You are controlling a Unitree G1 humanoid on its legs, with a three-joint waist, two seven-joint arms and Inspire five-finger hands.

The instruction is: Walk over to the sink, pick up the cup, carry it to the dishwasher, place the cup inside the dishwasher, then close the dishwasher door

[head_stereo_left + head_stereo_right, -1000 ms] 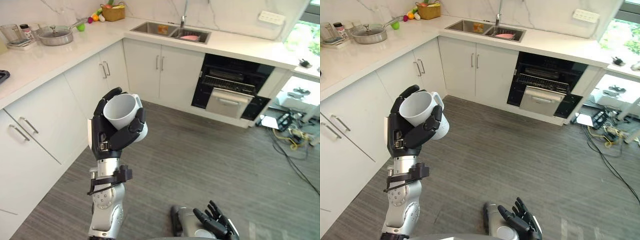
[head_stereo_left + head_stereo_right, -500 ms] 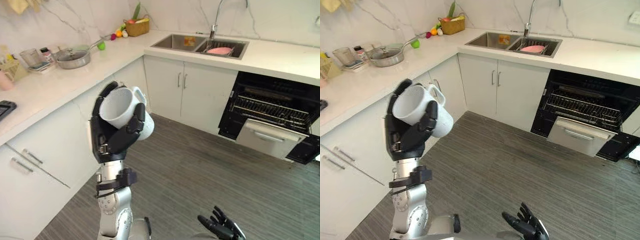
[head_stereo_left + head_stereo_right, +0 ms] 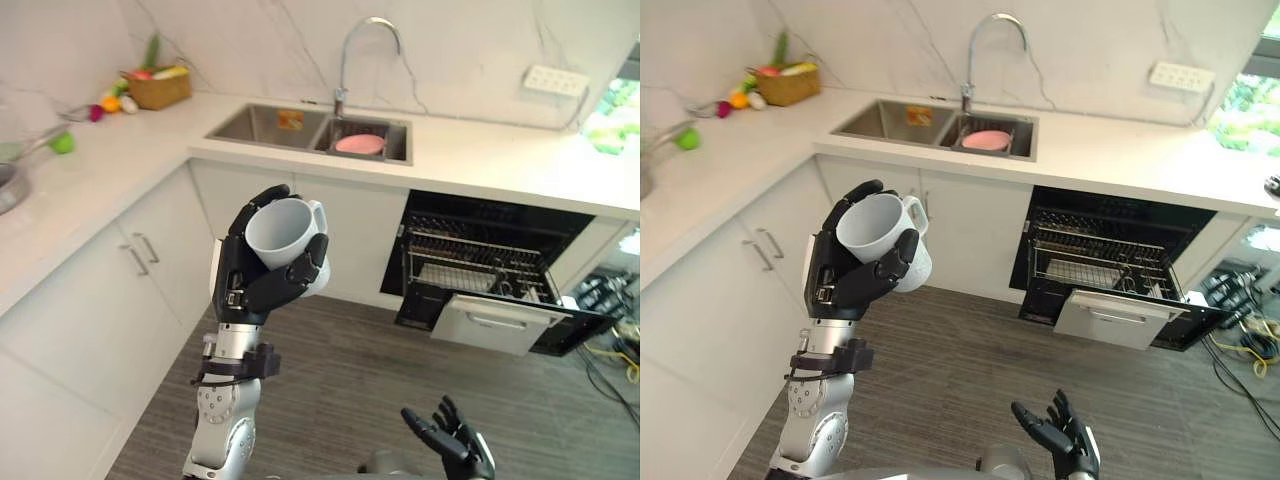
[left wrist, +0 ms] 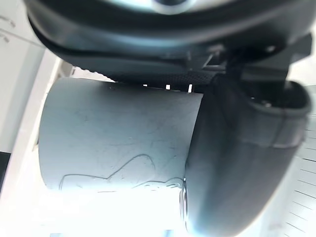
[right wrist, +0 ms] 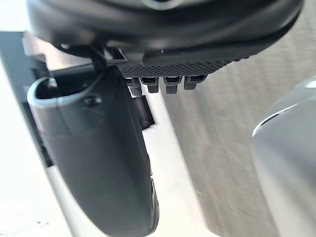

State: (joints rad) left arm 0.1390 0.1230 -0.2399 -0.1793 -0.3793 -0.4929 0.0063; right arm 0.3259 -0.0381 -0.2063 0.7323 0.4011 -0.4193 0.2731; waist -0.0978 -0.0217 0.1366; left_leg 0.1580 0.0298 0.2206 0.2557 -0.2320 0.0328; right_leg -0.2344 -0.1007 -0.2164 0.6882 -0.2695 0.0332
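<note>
At centre left of the frame, our left hand [image 3: 250, 285] has fingers and thumb curled round the white cup [image 3: 282, 232], held high and tilted. If that grip slackens while we walk, the cup could drop to the floor [image 3: 345, 385]. At right the dishwasher [image 3: 470, 265] stands open, and we could clip its lowered door [image 3: 492, 325] or knock the cup against it on the approach. At lower right our right hand [image 3: 455, 450] hangs empty, fingers spread.

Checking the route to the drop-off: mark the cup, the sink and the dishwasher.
cup [image 3: 281, 222]: left eye view, on its inner wall.
sink [image 3: 258, 123]: left eye view, on the bare left basin.
dishwasher [image 3: 478, 258]: left eye view, on the wire rack inside.
</note>
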